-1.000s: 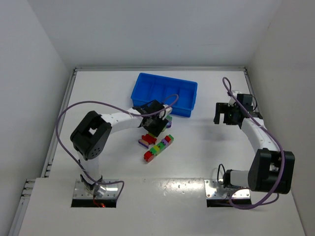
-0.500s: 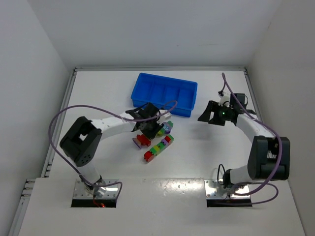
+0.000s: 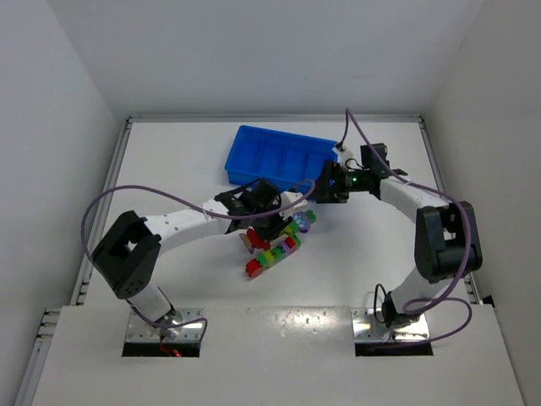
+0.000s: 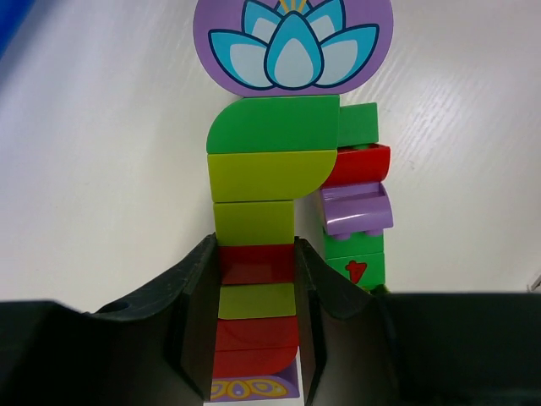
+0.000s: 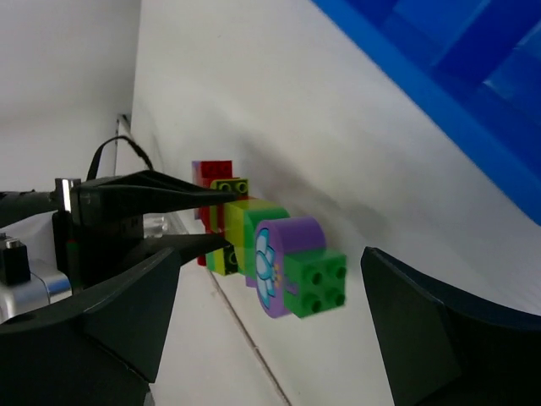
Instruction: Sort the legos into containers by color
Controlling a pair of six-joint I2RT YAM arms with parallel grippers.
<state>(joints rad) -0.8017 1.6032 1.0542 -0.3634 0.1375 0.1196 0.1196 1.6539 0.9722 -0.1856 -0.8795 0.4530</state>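
multicoloured plastic lego strip [image 4: 258, 190] clamped in left gripper [image 4: 254, 283]; right gripper [image 5: 270, 266], fingers apart, should seat squarely on green end brick [image 5: 317, 283].

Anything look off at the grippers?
The left gripper is shut on a strip of joined red, lime, green and purple plastic bricks, not a single brick; unseparated, it probably suits no single-colour compartment of the blue plastic tray.

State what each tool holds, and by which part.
Left tool grips the lego strip by its red and lime bricks, opposite the purple disc. Right tool, open, holds nothing.
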